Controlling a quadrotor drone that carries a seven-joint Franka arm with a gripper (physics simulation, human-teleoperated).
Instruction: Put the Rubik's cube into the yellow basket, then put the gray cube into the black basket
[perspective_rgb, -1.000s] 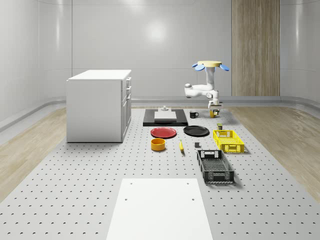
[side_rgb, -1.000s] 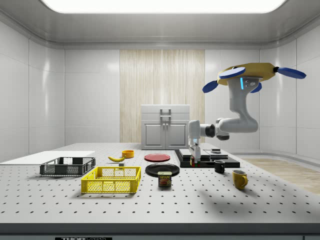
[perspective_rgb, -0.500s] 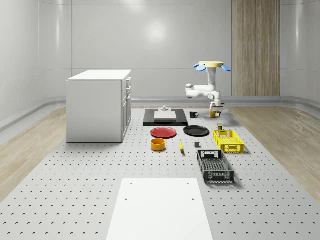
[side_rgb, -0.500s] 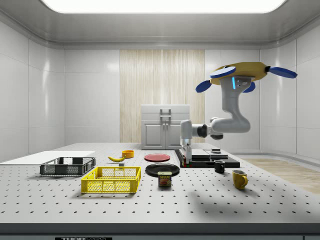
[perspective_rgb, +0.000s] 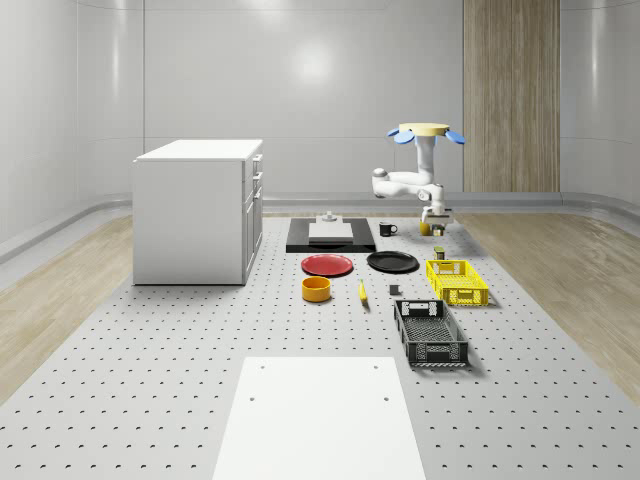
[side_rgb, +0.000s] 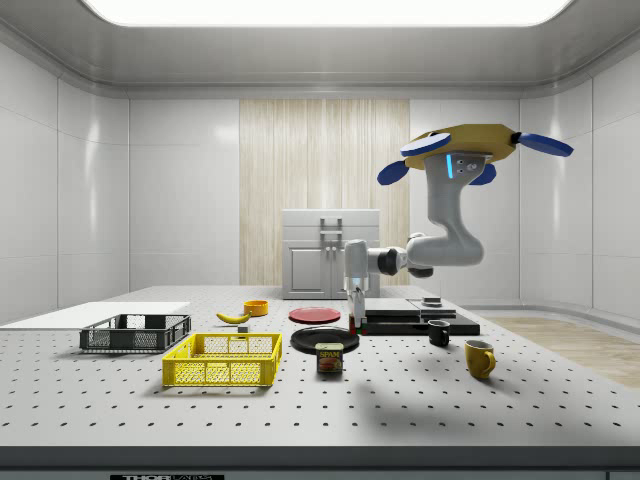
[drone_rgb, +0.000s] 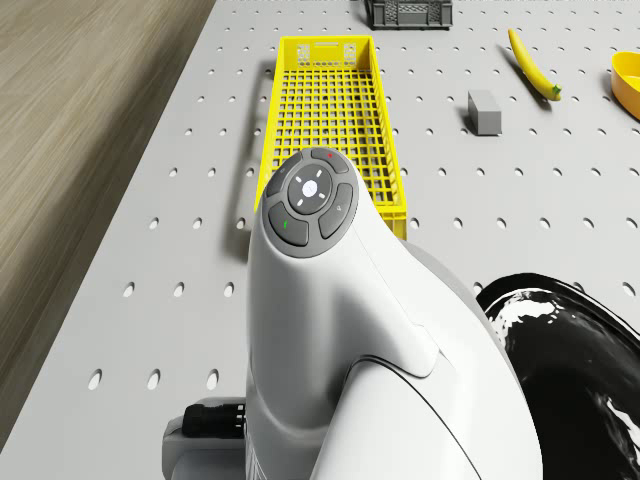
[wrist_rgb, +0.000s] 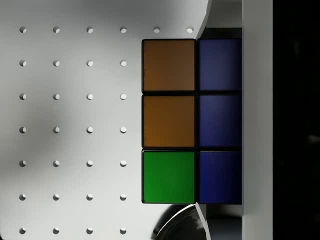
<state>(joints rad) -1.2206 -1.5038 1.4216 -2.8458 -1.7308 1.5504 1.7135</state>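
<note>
One multicoloured plastic Rubik's cube (wrist_rgb: 192, 121), centre of the wrist view, sits clamped between my fingers; rigid, light, slick-faced, best pinched across opposite flat sides, hovering over the counter (side_rgb: 420, 400).

Perforated table (perspective_rgb: 150, 380) with yellow basket (perspective_rgb: 457, 282), black basket (perspective_rgb: 430, 333) (both empty).

Drone (side_rgb: 462, 150) hovers over table (side_rgb: 400, 420) — baskets (side_rgb: 225, 361) apart.

"SPAM" label on can (side_rgb: 329, 358)
</note>
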